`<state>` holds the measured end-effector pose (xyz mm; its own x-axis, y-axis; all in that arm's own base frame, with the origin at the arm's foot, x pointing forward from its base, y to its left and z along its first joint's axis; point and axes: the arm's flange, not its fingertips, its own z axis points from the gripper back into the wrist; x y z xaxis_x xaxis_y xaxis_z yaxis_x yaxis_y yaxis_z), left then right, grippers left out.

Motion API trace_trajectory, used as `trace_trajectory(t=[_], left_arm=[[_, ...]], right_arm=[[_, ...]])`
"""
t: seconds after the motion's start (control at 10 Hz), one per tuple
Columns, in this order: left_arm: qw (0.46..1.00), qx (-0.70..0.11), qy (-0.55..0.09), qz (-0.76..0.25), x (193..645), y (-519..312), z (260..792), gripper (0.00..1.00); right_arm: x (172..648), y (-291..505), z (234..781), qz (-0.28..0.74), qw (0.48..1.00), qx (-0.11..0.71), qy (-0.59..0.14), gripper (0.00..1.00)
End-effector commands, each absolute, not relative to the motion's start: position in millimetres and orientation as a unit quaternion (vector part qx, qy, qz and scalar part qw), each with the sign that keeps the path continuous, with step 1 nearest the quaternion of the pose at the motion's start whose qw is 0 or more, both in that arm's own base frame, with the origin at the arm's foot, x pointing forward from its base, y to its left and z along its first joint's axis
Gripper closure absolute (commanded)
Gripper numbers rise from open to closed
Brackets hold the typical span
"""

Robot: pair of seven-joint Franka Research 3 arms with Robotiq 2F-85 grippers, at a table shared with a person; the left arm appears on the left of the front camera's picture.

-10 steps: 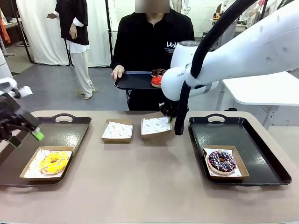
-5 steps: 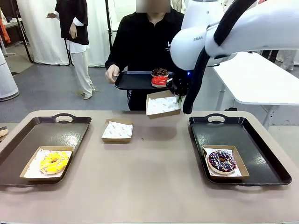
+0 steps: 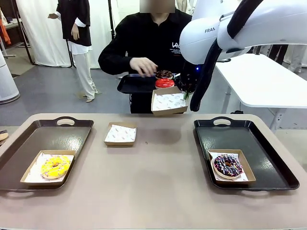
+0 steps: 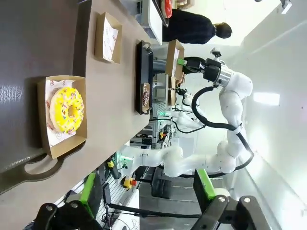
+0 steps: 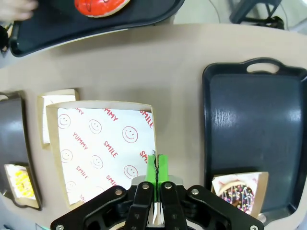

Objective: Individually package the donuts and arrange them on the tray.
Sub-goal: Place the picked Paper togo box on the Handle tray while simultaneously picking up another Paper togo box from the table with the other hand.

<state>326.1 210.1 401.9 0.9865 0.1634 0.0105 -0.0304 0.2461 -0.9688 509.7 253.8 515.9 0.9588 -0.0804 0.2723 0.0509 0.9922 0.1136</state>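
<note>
My right gripper (image 5: 156, 165) is shut on the rim of an empty paper-lined box (image 3: 169, 102) and holds it in the air, just below the person's black tray (image 3: 136, 84). A red donut (image 3: 164, 83) and a chocolate donut (image 3: 163, 74) lie on that tray, and the person's hand (image 3: 144, 64) reaches over them. The yellow donut (image 3: 55, 166) sits in a box on the left tray (image 3: 62, 136). The sprinkled donut (image 3: 228, 165) sits in a box on the right tray (image 3: 249, 139). My left gripper (image 4: 148, 191) is open and holds nothing, raised off to the left of the left tray.
A second empty lined box (image 3: 120, 133) lies on the table between the two trays. The far half of each tray is bare. A white table (image 3: 268, 86) stands behind on the right.
My right gripper has lifted the lined box off the table up to the person's tray. The person's hand has moved from the tray's edge to over the donuts. My left gripper has left the front view.
</note>
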Motion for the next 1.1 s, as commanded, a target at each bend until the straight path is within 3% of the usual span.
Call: trace_trajectory(t=[0.0, 0.5, 1.0], left_arm=[[0.78, -0.618, -0.063, 0.071, 318, 208, 400, 0.0], [0.786, -0.612, -0.054, 0.076, 319, 213, 395, 0.0], [0.786, -0.612, -0.054, 0.076, 319, 213, 395, 0.0]], right_arm=[[502, 250, 516, -0.047, 0.988, 0.062, -0.134, 1.0], [512, 247, 511, -0.057, 0.992, 0.053, -0.095, 1.0], [509, 246, 509, -0.047, 0.992, 0.048, -0.11, 1.0]])
